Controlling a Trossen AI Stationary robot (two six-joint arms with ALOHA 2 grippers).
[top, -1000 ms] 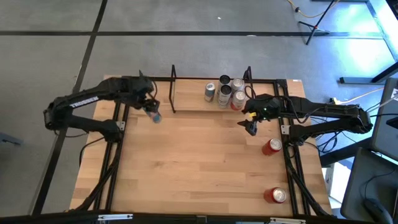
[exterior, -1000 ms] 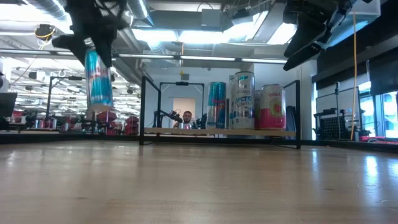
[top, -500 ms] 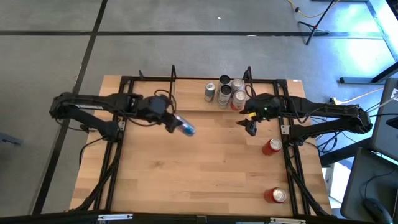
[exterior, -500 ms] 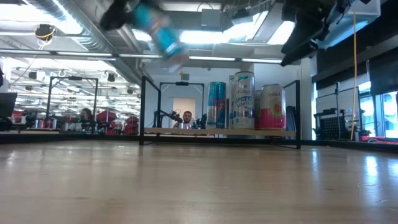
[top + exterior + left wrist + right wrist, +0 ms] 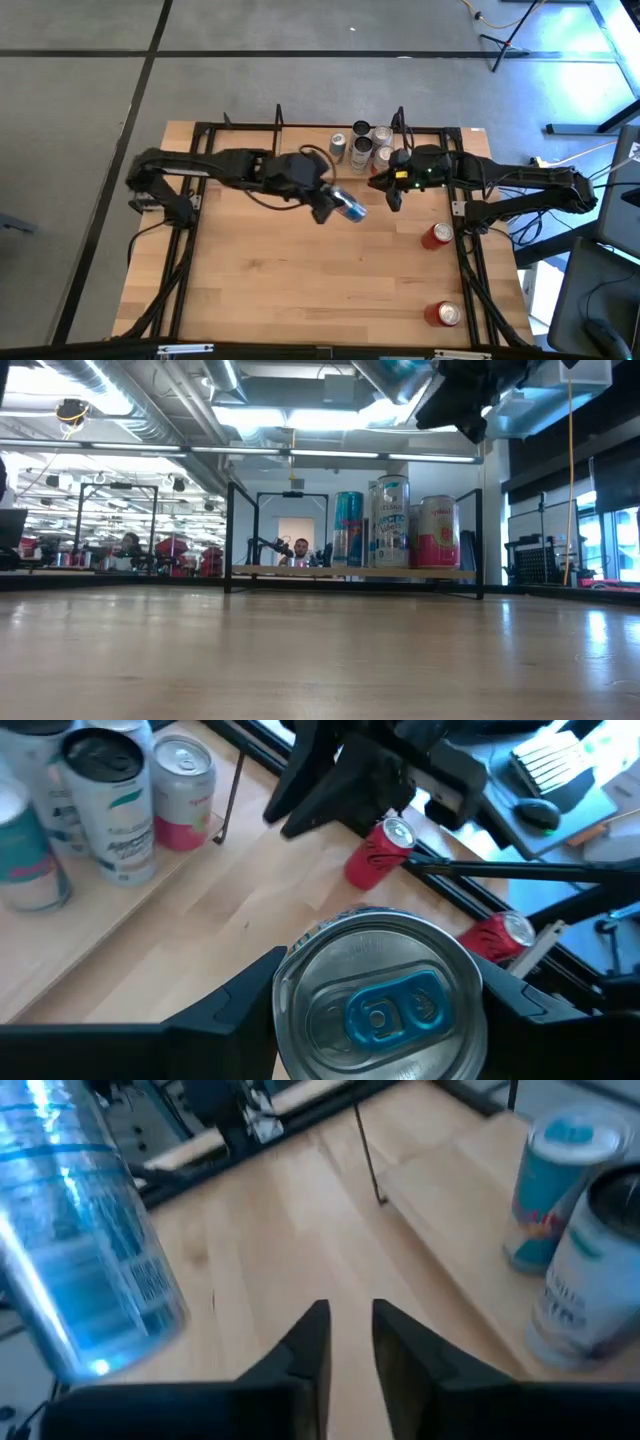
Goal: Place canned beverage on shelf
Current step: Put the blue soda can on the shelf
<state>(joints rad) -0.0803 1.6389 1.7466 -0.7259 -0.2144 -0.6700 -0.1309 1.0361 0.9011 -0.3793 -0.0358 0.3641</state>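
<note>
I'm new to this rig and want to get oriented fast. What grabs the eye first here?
The left gripper holds a blue can tilted in the air over mid-table, close to the right gripper. Behind them, cans crowd the right end of the shelf.

Silver-topped can with a blue pull tab (image 5: 378, 1003), seen end-on, clamped between the left gripper's (image 5: 375, 1010) two dark fingers (image 5: 235, 1005). Beyond it, light-wood plank shelf (image 5: 120, 920) bearing a white can with a dark lid (image 5: 108, 805), a pink-and-silver can (image 5: 183, 793) and a teal can (image 5: 28, 855). Farther off, the other dark arm (image 5: 360, 770) and two red cans standing on the table: one close under that arm (image 5: 378, 852), one nearer the black rail (image 5: 497, 937).
</note>
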